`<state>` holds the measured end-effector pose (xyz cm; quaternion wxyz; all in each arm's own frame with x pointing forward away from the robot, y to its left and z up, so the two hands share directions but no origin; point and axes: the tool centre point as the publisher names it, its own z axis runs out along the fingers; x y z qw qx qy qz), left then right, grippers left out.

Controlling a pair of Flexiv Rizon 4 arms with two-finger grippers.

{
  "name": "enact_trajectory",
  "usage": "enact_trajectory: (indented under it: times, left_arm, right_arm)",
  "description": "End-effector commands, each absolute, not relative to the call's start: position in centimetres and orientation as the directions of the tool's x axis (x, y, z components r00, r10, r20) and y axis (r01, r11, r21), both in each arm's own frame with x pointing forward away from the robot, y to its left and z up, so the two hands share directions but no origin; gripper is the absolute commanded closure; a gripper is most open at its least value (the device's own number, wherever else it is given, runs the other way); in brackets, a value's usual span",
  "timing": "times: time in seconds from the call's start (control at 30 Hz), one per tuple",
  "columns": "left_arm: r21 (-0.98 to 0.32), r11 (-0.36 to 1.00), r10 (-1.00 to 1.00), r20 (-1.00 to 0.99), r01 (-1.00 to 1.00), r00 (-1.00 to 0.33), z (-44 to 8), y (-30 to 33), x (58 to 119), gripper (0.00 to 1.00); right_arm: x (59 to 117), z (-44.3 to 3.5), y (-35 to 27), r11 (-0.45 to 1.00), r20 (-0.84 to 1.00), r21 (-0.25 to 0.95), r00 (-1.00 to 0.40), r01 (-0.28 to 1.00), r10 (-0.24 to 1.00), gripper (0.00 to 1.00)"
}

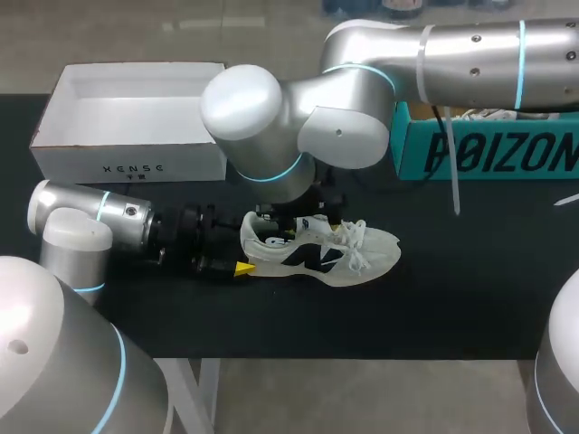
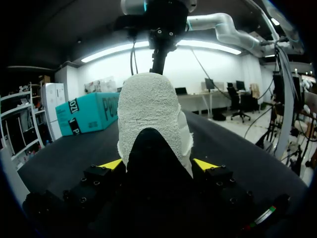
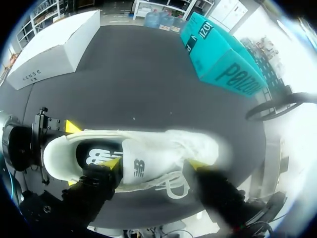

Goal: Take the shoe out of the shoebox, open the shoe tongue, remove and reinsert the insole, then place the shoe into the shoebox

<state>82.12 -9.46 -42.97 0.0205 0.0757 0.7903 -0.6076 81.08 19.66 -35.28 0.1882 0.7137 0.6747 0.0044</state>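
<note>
The shoe [image 1: 321, 253] is out of its box and stands upright on its sole in the middle of the table [image 1: 452, 298], nearer the front edge than the far one. Its heel points to the left edge and its toe to the right.

The left hand [image 2: 158, 166] has closed on the heel, a yellow tip pressed to each side, and steadies it. The right hand [image 3: 154, 163] hangs over the shoe with its fingers spread wide. One tip is down in the mouth above the dark insole [image 3: 96, 156], the other by the laces [image 1: 357, 237], with the tongue [image 3: 141, 168] between them. It grips nothing that I can see.

I judge the tongue step is in hand. Next the tongue must be drawn forward and the insole pinched, while the heel is held firm.

The shoe is off-white knit with a dark side mark and loose white laces.

At the far left corner sits the open white box [image 1: 90, 154], likely the shoebox, and at the far right a teal box [image 1: 488, 154].
</note>
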Motion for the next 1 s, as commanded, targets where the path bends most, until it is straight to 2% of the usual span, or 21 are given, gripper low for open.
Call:
enact_trajectory:
  times: [0.03,0.23,1.0]
  left_arm:
    - [-0.957,0.253,0.094,-0.126,0.146,-0.988,-43.0,-9.5,82.0,1.0]
    - [-0.957,0.253,0.094,-0.126,0.146,-0.988,-43.0,-9.5,82.0,1.0]
    - [-0.957,0.253,0.094,-0.126,0.146,-0.988,-43.0,-9.5,82.0,1.0]
  right_arm:
    - [81.4,-35.7,19.5,-0.02,-0.247,0.274,0.09,0.962,0.965,0.91]
    - [81.8,-35.7,19.3,-0.017,-0.254,0.28,0.091,0.96,0.963,1.0]
    - [83.1,-32.7,14.3,-0.144,-0.167,0.305,0.202,0.941,0.965,1.0]
